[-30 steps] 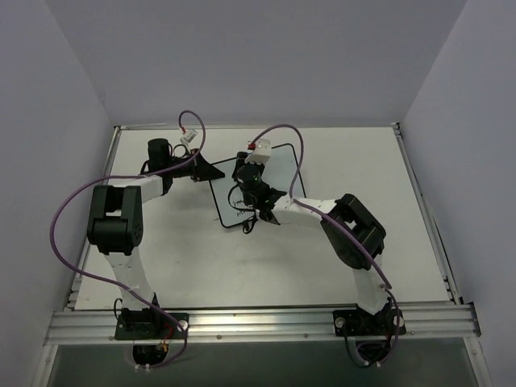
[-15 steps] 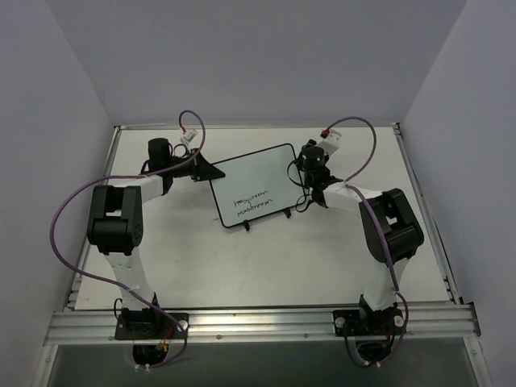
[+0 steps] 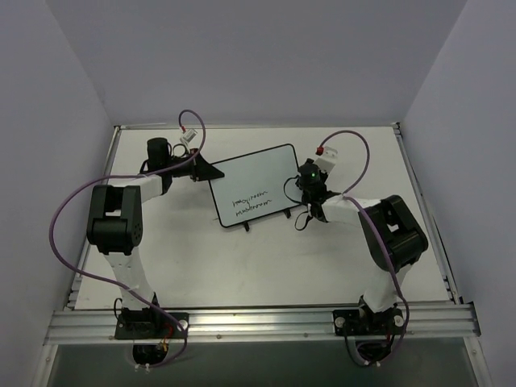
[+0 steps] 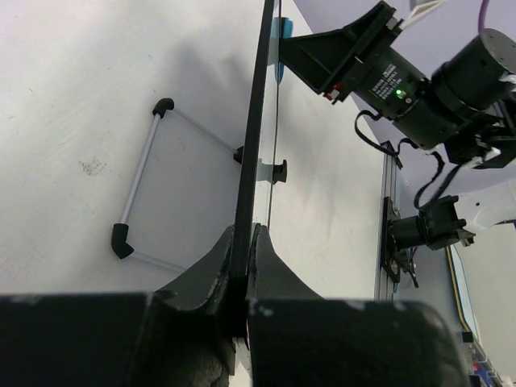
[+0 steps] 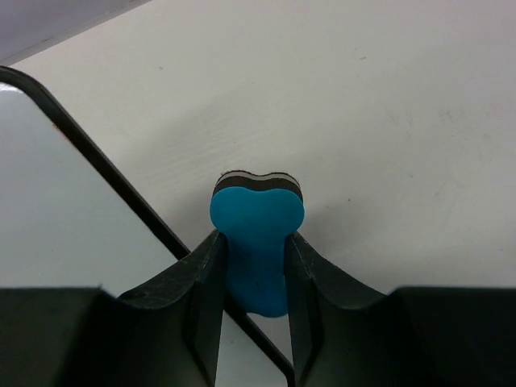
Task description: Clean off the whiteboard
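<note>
Now, your left arm (image 3: 113, 214) reaches out and bends right, with the left claw (image 4: 244, 242) pressed shut on the left edge of the whiteboard (image 3: 256, 179). The board stands mid-counter (image 3: 201, 258), toward the far side, with two lines of black writing on it. Your right arm (image 3: 387, 230) folds in from the right. The right claw (image 5: 254, 246) pinches a blue eraser (image 5: 256, 222) at the board's right edge, clear of the writing.
</note>
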`<act>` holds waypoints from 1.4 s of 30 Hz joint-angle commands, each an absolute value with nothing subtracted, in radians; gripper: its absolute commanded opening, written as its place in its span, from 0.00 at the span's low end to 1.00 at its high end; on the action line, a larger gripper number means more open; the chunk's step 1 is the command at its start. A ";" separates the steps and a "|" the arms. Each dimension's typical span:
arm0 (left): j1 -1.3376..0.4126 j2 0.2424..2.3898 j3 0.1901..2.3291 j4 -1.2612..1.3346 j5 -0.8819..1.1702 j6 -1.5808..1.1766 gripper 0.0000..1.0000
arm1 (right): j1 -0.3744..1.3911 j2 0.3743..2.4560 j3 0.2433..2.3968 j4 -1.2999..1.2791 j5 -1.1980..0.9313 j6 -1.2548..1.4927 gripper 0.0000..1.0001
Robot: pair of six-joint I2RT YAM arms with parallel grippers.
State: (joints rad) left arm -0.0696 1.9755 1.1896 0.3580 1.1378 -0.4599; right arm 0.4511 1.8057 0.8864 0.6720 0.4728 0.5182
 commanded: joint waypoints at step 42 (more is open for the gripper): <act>-0.071 1.996 1.175 0.299 0.890 -0.247 0.02 | 0.938 1.941 0.942 0.848 0.807 0.506 0.00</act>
